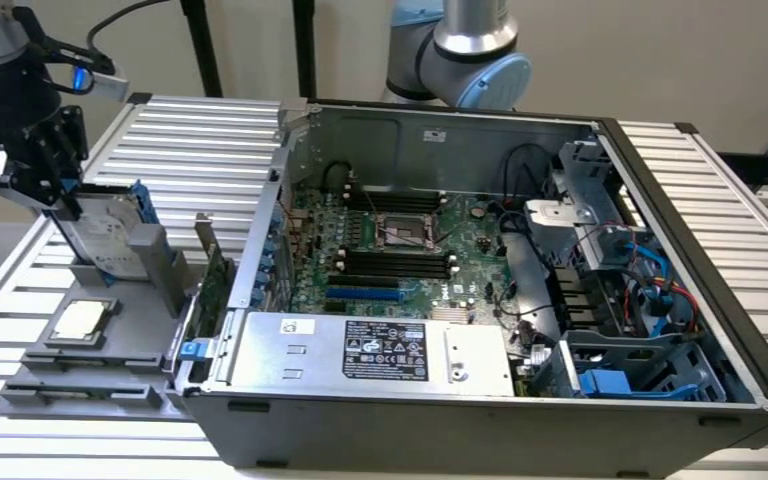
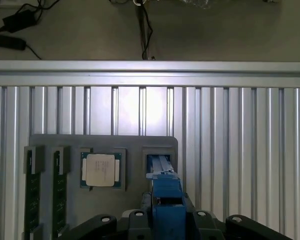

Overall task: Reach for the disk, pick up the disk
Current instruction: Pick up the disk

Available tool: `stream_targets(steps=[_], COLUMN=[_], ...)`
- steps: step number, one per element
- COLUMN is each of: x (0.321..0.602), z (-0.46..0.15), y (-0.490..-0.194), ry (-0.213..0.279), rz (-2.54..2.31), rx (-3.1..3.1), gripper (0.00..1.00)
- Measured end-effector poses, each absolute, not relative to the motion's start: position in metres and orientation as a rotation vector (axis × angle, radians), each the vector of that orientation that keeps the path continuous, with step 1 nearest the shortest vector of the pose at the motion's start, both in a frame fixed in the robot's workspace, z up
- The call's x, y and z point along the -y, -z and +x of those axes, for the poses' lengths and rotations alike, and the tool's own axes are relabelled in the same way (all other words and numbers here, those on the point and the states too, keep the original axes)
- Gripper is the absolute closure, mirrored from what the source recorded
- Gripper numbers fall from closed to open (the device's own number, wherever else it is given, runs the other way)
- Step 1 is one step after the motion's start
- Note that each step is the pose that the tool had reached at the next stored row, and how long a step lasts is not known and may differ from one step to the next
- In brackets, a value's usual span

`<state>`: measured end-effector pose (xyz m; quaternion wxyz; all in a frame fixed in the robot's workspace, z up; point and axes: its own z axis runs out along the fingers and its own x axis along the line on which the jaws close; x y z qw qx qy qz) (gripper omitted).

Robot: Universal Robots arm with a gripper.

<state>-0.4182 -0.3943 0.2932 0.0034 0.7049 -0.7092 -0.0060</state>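
Note:
The disk (image 1: 107, 228) stands on edge in a slot of the grey holder (image 1: 144, 262) at the exterior view's left, silver-grey with blue rails. My gripper (image 1: 71, 205) has come down over its upper end, with the fingers against both of its sides. In the wrist view the disk's blue rail (image 2: 166, 192) runs from the holder slot (image 2: 159, 159) up between the dark fingers (image 2: 146, 206), which close on it. The gripper (image 2: 167, 212) is shut on the disk, whose lower end still sits in the slot.
A small square chip (image 1: 80, 320) (image 2: 101, 170) lies on the grey tray beside the holder, next to two memory sticks (image 2: 32, 197). The open computer case (image 1: 491, 270) with a silver box (image 1: 371, 350) stands close by to the exterior view's right. Everything rests on a ribbed aluminium table (image 1: 197, 130).

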Motion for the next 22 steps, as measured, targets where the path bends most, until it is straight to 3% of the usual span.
stream_targets(steps=[12, 22], x=[0.394, 0.394], z=[-0.418, -0.418], y=[-0.299, -0.335], ry=[0.019, 0.019], rz=[2.210, 2.210], rx=[2.223, 2.223], gripper=[0.67, 0.67])
